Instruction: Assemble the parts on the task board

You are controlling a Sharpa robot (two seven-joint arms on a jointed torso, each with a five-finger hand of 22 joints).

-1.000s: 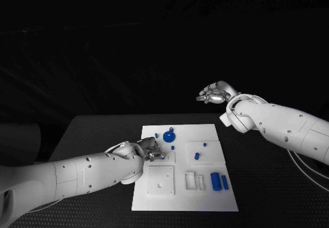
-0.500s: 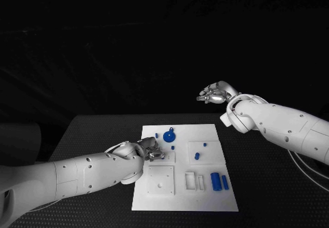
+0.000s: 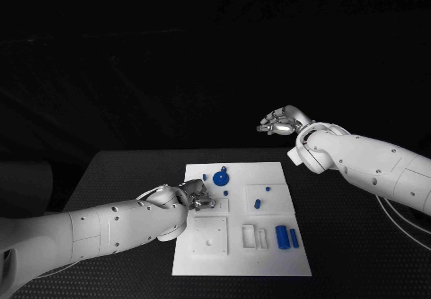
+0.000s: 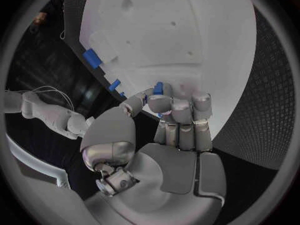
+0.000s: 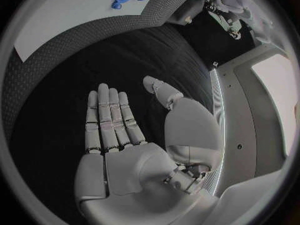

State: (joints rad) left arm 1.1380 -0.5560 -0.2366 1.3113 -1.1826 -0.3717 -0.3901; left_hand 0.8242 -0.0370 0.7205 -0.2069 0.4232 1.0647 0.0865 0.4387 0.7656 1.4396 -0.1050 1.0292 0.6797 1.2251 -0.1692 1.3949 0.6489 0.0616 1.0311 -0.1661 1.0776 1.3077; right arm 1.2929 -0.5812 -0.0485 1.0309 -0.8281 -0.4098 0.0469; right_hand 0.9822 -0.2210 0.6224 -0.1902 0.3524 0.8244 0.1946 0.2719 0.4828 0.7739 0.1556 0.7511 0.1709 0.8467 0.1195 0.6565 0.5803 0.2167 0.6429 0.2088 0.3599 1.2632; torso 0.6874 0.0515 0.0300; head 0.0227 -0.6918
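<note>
The white task board [image 3: 269, 261] lies in the middle of the black table. My left hand [image 3: 199, 197] hovers low over the board's left middle, fingers curled; in the left wrist view its thumb and a fingertip pinch a small blue part [image 4: 158, 88]. On the board sit a round blue disc [image 3: 221, 180], a short blue peg [image 3: 258, 204] and two blue cylinders [image 3: 288, 238]. My right hand [image 3: 283, 122] is raised beyond the table's far edge; in the right wrist view its fingers [image 5: 109, 117] are spread flat and it holds nothing.
A raised white square block [image 3: 211, 235] and two narrow white slots [image 3: 254, 237] stand on the near half of the board. Bare black table [image 3: 126, 180] surrounds the board on both sides. The right forearm [image 3: 368, 165] crosses above the table's right side.
</note>
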